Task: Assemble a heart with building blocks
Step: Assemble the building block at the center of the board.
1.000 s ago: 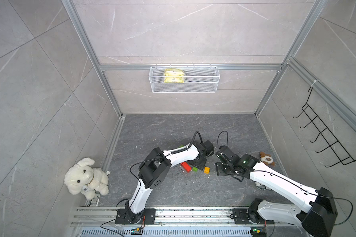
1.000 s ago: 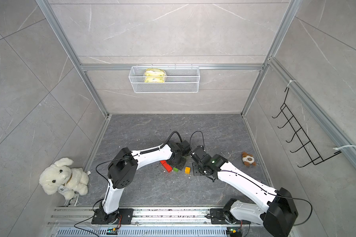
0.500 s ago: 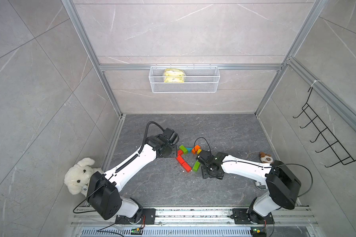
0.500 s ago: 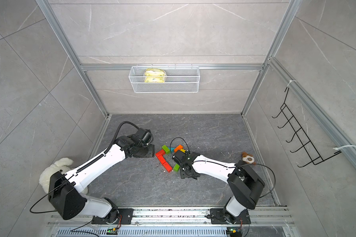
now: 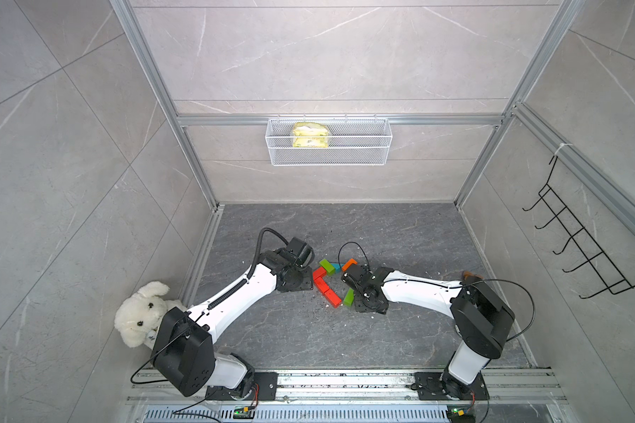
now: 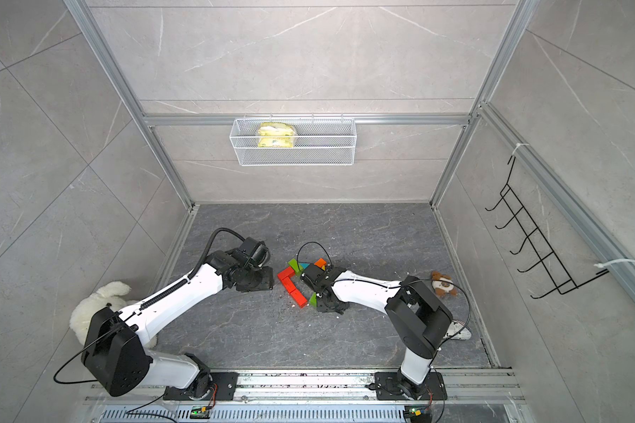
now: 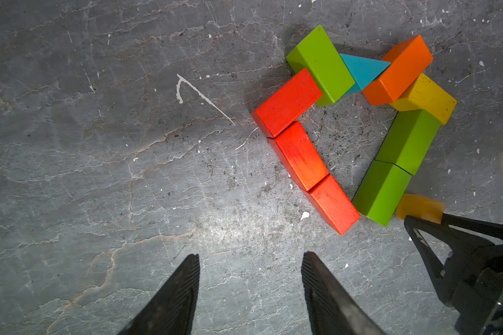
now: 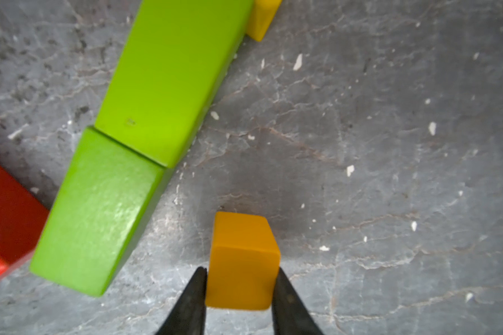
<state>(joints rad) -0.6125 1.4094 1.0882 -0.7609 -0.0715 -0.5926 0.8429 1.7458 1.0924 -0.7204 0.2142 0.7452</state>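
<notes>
Nine blocks set: you are looking at a hollow heart outline (image 5: 331, 297) on the grey counter (image 5: 400, 234), lying between the two arms in both top views.
Left flank: three red bars (image 7: 298, 155) run end to end, and the topmost angles in toward the notch.
Notch: a teal triangle (image 7: 360, 71) sits wedged between the upper green bar (image 7: 320, 63) and an orange bar (image 7: 398, 69).
Right flank: a yellow bar (image 7: 427, 98) touches the orange bar, and below it two lower green bars (image 7: 407, 142) run end to end down to the last red bar at the point.
Tenth block: the orange-yellow cube (image 8: 243, 240) is grasped between the fingers of your right gripper (image 8: 240, 271). It is near the outer side of the lowest green bar, with a strip of bare counter between them in the right wrist view. You cannot tell whether it rests on the counter or hangs above it.
Left gripper: your left gripper (image 7: 251, 255) is released, its jaws parted over bare counter beside the red flank, apart from the blocks.
Surroundings: a white plush dog (image 5: 142, 311) leans by the left arm's base, and a small brown plush toy (image 6: 442, 284) lies near the right arm. A wire basket (image 5: 329, 157) on the back wall holds a yellow packet (image 5: 309, 135).
</notes>
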